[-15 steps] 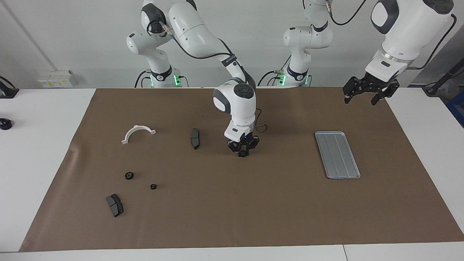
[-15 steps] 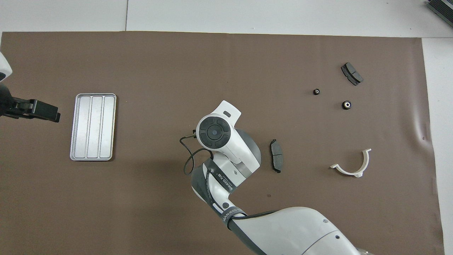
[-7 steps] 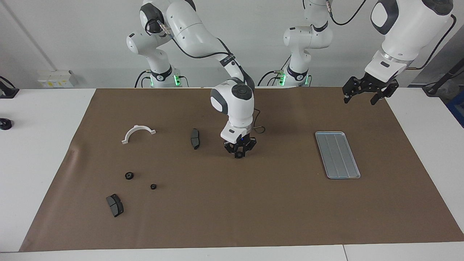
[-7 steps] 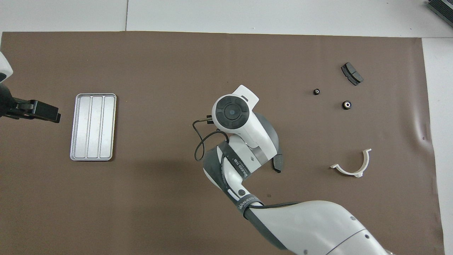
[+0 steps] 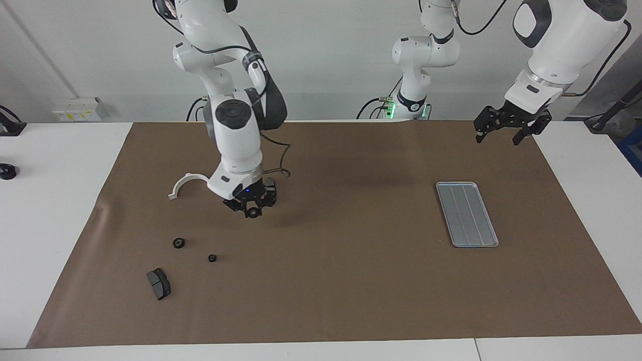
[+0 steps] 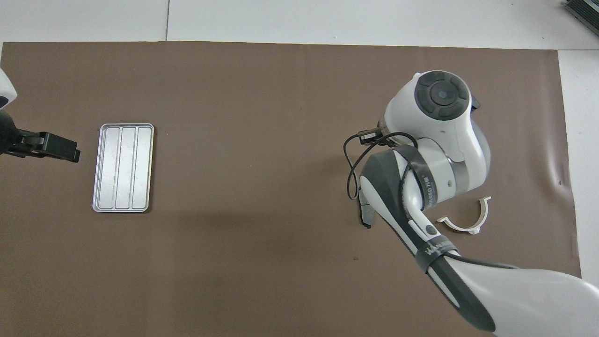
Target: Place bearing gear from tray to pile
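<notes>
My right gripper (image 5: 253,209) is shut on a small black round bearing gear (image 5: 253,213) and holds it well above the brown mat, beside the white half-ring bracket (image 5: 188,181). The pile also has two small black gears (image 5: 178,243) (image 5: 212,258) and a dark brake pad (image 5: 159,283). A second brake pad (image 6: 366,217) peeks out from under the right arm in the overhead view. The silver ridged tray (image 5: 466,214) (image 6: 122,167) lies empty toward the left arm's end. My left gripper (image 5: 504,134) waits open, up over the mat's edge.
The brown mat (image 5: 351,281) covers most of the white table. A small black object (image 5: 6,171) lies on the bare table at the right arm's end. In the overhead view the right arm (image 6: 435,140) covers the gears and one brake pad.
My right gripper has carried the gear from the middle of the mat toward the right arm's end, to beside the white bracket. The left arm has not moved.
</notes>
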